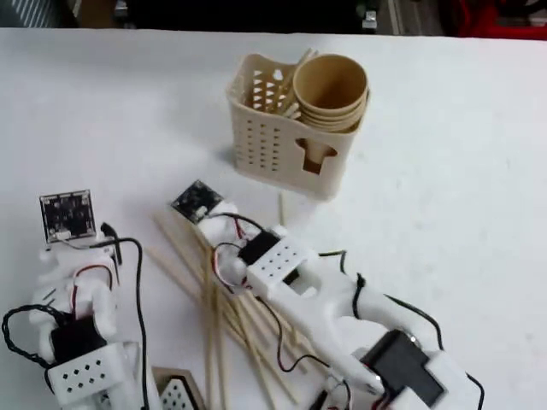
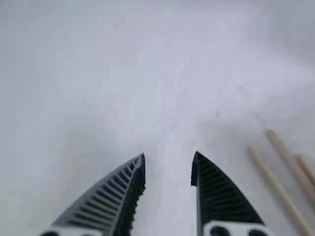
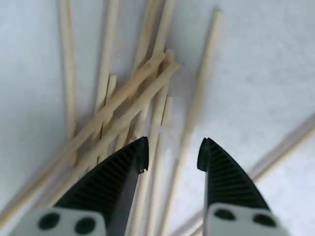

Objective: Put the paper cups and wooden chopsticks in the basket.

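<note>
A cream perforated basket [image 1: 256, 137] stands at the back middle of the white table. Stacked paper cups [image 1: 330, 85] sit in it, and a few wooden chopsticks [image 1: 280, 85] lean in it beside them. Several loose chopsticks [image 1: 224, 320] lie in a crossed pile toward the front of the table. My right gripper [image 3: 172, 152] is open just over that pile [image 3: 133, 103], its fingers straddling a couple of sticks. One short stick [image 1: 281, 207] lies close to the basket. My left gripper [image 2: 167, 164] is open over bare table, with chopstick ends [image 2: 278, 184] off to its side.
The left arm [image 1: 73, 282] stands at the front left, and the right arm's body [image 1: 342, 307] and cables stretch across the front right. The table's far edge [image 1: 171, 31] runs behind the basket. Bare table lies on either side of the basket.
</note>
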Controlling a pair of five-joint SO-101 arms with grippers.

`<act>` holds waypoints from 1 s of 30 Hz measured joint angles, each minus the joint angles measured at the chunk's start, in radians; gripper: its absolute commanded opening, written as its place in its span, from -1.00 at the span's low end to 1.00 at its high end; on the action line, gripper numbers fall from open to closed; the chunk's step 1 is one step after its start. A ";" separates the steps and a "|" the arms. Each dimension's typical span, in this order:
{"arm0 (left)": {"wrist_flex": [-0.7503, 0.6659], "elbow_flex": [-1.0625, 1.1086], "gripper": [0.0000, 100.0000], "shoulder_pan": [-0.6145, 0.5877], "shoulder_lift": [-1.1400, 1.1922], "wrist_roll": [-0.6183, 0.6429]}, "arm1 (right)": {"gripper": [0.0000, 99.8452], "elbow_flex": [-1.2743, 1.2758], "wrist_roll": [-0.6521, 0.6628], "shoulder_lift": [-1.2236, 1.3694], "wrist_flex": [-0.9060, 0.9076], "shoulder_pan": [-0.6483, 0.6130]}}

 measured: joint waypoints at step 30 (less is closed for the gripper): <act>0.000 0.009 -0.67 0.000 0.000 0.000 | -0.97 -0.094 0.084 0.219 -0.038 0.095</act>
